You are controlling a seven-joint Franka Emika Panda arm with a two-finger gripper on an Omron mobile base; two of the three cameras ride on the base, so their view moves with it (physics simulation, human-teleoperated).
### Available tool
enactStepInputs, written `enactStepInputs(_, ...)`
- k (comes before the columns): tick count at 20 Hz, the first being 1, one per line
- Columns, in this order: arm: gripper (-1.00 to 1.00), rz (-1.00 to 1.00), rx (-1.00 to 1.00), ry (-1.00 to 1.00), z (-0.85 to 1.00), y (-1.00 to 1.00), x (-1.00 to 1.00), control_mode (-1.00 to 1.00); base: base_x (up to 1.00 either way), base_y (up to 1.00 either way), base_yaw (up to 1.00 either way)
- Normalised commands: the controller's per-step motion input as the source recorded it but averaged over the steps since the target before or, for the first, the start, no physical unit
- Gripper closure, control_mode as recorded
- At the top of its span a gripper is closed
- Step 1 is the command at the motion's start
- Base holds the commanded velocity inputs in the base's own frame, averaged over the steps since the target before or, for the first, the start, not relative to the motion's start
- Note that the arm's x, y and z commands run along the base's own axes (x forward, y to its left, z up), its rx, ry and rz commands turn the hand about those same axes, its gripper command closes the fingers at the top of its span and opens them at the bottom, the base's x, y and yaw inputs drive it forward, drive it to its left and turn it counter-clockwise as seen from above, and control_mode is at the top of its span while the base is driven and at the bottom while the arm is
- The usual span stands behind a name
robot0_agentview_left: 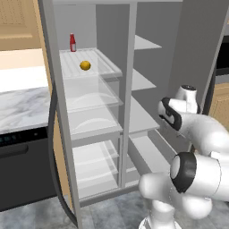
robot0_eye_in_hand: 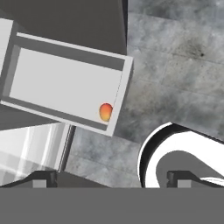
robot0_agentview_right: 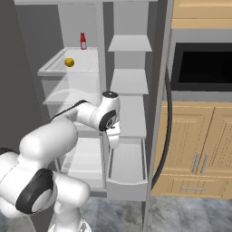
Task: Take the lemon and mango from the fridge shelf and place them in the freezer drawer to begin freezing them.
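Note:
The lemon [robot0_agentview_left: 85, 65] [robot0_agentview_right: 69, 62] rests on the ribbed fridge shelf [robot0_agentview_left: 101, 62] [robot0_agentview_right: 86, 61], high in the left compartment. The mango [robot0_eye_in_hand: 105, 112] lies inside the freezer drawer [robot0_eye_in_hand: 61, 83], tucked into a corner against its wall. That drawer [robot0_agentview_right: 127, 164] stands pulled out at the bottom of the right compartment. My gripper [robot0_agentview_right: 113, 143] [robot0_eye_in_hand: 111, 178] hangs above the drawer and points down into it. It is open, with its fingertips [robot0_eye_in_hand: 43, 177] wide apart and nothing between them.
A red bottle [robot0_agentview_left: 72, 42] [robot0_agentview_right: 83, 41] stands at the back of the ribbed shelf. Clear curved-front bins [robot0_agentview_left: 91, 100] sit below that shelf. The open fridge door's edge [robot0_agentview_right: 166, 113] borders wooden cabinets [robot0_agentview_right: 204, 145] and a dark oven [robot0_agentview_right: 204, 65]. A marble counter [robot0_agentview_left: 22, 105] lies to the left.

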Motion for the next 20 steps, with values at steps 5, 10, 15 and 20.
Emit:
enactStepInputs(5,-1.0,0.04,-0.07,-0.04,0.37,0.37,-0.6,-1.0,0.0,0.0,0.0)
enactStepInputs(10,-1.0,0.07,-0.05,-0.01,0.35,0.36,-0.56,-1.0,0.0,0.0,0.0)
enactStepInputs(15,-1.0,0.1,-0.03,-0.01,0.35,0.23,-0.49,-1.0,0.0,0.0,0.0)
enactStepInputs(20,-1.0,0.14,-0.02,-0.03,0.18,0.12,-0.49,-1.0,0.0,0.0,0.0)
